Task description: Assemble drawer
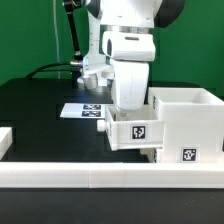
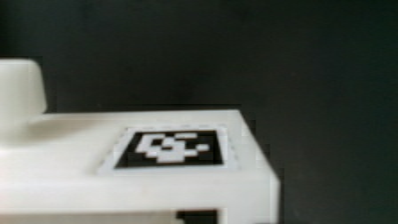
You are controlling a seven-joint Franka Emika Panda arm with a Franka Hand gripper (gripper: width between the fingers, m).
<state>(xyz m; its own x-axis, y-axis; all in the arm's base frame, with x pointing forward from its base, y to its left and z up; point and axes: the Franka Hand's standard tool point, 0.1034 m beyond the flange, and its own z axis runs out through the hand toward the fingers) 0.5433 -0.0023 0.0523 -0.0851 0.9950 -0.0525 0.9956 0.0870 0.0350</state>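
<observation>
Room: I see a green backdrop (image 1: 30, 40) behind the rig.
Bench: black bench (image 1: 40, 110), with the marker board (image 1: 85, 110) lying flat behind the arm and a long white rail (image 1: 90, 178) along the near edge.
Arm: my white arm (image 1: 125, 30) hangs straight down over the middle of the bench, wrist vertical.
Casing: the tall open-topped box casing (image 1: 188, 122) stands at the exterior view's right, just behind the rail.
Tray: a small tagged tray (image 1: 135, 130) sits under the wrist, touching the casing's side; my wrist view shows a tag (image 2: 169, 148) close up.
Pincer: pincer (image 1: 130, 108) is down at the tray's top edge; I cannot tell whether its fingers are apart or clamped.
</observation>
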